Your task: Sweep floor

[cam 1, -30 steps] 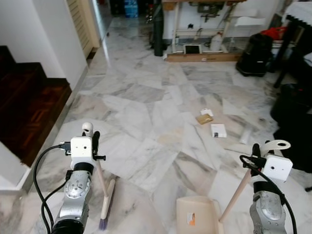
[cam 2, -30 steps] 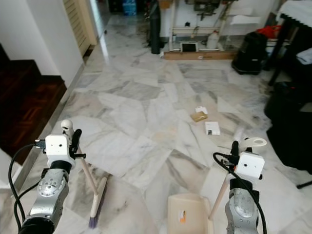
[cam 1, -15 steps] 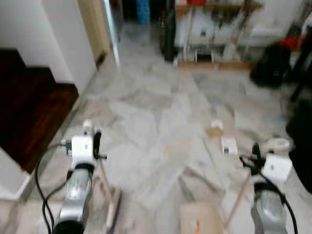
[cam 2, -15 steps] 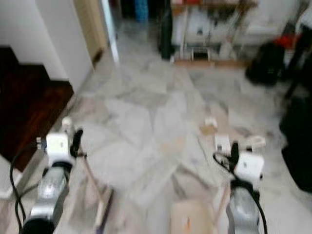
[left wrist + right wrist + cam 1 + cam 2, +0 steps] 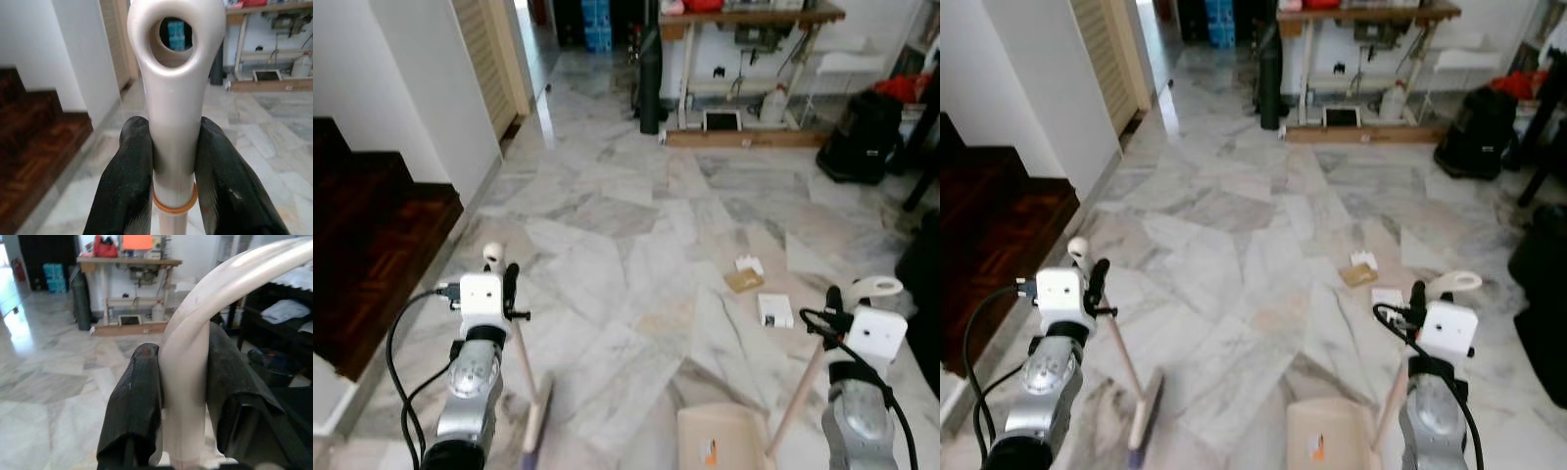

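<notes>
Marble floor point(image 5: 626, 245), gripped broom point(image 5: 530, 406), dustpan point(image 5: 724, 443)

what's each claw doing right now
Left claw: closed on the broom handle.
Right claw: closed on the dustpan handle.

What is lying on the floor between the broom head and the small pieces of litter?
In the left eye view, only bare grey-white marble floor lies between the purple-bristled broom head and the small litter: brown cardboard scrap, white packets.
</notes>
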Robot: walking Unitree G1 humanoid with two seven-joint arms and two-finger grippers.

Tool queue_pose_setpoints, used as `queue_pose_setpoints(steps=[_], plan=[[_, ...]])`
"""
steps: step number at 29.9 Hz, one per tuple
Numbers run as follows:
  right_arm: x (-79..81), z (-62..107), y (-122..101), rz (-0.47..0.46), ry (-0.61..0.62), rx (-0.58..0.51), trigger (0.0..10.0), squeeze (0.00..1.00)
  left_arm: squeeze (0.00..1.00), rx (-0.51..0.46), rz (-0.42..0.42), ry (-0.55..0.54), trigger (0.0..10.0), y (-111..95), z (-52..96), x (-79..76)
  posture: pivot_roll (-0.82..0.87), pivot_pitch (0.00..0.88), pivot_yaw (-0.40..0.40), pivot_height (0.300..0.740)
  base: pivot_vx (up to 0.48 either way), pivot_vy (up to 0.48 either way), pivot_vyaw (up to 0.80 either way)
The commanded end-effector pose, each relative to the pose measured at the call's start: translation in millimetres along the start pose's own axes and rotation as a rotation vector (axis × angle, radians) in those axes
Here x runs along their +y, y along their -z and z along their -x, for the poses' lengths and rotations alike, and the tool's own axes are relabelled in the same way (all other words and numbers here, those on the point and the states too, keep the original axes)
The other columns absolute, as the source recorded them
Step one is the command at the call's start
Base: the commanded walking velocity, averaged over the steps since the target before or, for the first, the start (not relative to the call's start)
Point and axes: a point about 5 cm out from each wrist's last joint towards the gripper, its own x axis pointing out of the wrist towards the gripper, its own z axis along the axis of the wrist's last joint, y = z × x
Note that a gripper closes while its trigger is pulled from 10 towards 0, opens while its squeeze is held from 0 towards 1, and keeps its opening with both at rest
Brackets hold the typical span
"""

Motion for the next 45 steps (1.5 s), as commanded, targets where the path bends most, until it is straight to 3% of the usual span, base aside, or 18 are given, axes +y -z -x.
queue_pose_setpoints(steps=[1, 45], plan=[[5.3, -3.6, -9.2, -0.013, -0.013, -0.042, 10.0, 0.0, 0.0, -0.046, -0.021, -0.014, 10.0, -9.9, -4.0, 6.3, -0.07, 0.0, 0.019, 0.74, 0.356, 0.0, 0.0], [5.0, -10.8, -10.7, -0.027, 0.01, -0.031, 10.0, 0.0, 0.0, -0.044, -0.027, -0.024, 10.0, -12.3, -8.2, 8.5, -0.07, 0.0, 0.029, 0.74, 0.357, 0.0, 0.0]])
